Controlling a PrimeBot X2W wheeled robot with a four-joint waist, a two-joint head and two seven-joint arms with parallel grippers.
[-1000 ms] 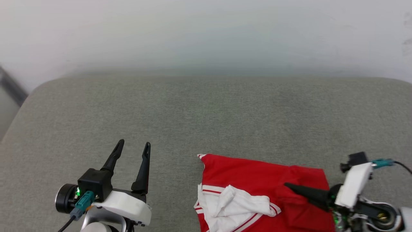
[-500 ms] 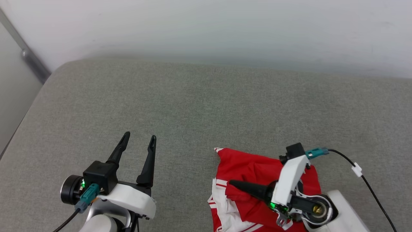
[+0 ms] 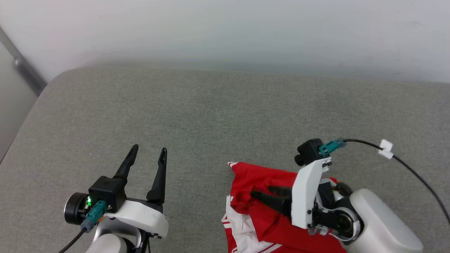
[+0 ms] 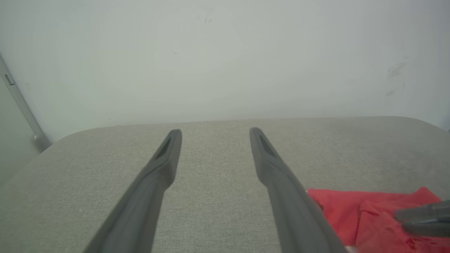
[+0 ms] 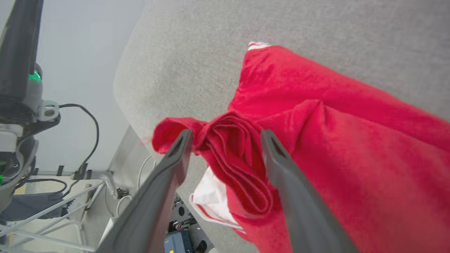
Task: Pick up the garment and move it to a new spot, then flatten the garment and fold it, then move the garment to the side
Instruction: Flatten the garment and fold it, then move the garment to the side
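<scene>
While the grey cushion [image 3: 211, 116] spans most of the head view, the garment [image 3: 258, 218] lies bunched at its near edge, right of centre. In the right wrist view, part of it seems to reach past that edge.

The right gripper [image 3: 262, 190] is moving above it with its jaws apart. A rolled ridge of red cloth lies below the fingers but is not pinched. The left gripper [image 3: 149, 149] is open and empty, hovering over bare cushion well to the left.

Risks:
- The garment may slip off the near edge if it is dragged, because the overhanging cloth pulls it that way.
- A finger may snag the ridge while passing low and drag the whole pile.
- A re-grip here would likely catch several layers, which makes flattening harder.

Materials:
- Cushion: coarse weave, soft, rounded corners.
- Garment: thin and limp, with a red body, a white sleeve, striped trim and deep creases.
- Fingers: dark, hard, long and tapered.
- Cable [image 3: 415, 168]: thin and black, with a white clip.
</scene>
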